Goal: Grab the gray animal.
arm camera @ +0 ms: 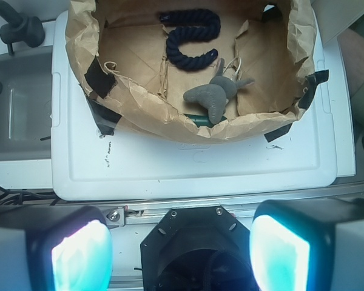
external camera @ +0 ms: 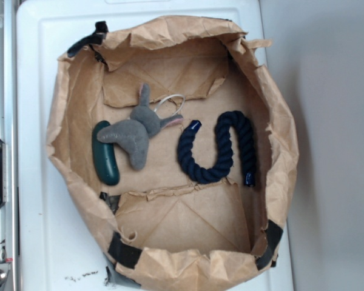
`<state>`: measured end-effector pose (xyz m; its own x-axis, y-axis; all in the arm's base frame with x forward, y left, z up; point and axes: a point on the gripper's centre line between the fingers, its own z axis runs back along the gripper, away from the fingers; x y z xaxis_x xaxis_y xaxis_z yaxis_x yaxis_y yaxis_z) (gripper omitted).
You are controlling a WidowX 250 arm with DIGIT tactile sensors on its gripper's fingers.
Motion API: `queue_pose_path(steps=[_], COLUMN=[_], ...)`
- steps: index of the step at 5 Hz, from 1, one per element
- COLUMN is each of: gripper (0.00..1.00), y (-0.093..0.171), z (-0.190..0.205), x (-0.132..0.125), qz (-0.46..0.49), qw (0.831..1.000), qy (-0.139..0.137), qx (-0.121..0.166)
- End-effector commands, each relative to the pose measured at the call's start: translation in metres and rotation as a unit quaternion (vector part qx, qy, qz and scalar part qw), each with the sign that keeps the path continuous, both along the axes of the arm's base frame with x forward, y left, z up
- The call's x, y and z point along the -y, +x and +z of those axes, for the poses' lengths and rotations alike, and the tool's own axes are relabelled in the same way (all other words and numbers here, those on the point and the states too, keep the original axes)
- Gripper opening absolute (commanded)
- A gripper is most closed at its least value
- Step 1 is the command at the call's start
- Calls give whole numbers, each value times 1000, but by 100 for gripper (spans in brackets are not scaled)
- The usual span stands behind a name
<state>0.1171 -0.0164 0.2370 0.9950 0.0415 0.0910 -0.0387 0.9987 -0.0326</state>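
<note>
The gray animal (external camera: 135,130) is a small plush toy with floppy limbs, a pinkish ear tip and a thin white loop. It lies on the floor of a crumpled brown paper bag (external camera: 273,182), left of centre, partly over a dark green oblong object (external camera: 105,154). It also shows in the wrist view (arm camera: 213,94), far ahead inside the bag. My gripper (arm camera: 181,254) is open and empty, its fingertips (arm camera: 79,257) glowing cyan, well back from the bag above the black robot base. The gripper is not seen in the exterior view.
A navy blue twisted rope (external camera: 221,148) lies curled at the right of the bag, also in the wrist view (arm camera: 191,41). The bag stands on a white plastic lid (arm camera: 200,163). A grey sink-like basin (arm camera: 18,115) is at the left.
</note>
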Motion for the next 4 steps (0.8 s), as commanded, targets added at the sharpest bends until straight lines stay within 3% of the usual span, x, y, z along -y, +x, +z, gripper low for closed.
queue_pose_path(steps=[1,2,4], gripper=[100,100,100], y=[0,28,62], z=[0,-13,-48], x=[0,21,40], qz=[0,-18,3], qw=[1000,1000,999], qy=[0,2,45], qx=[0,18,10])
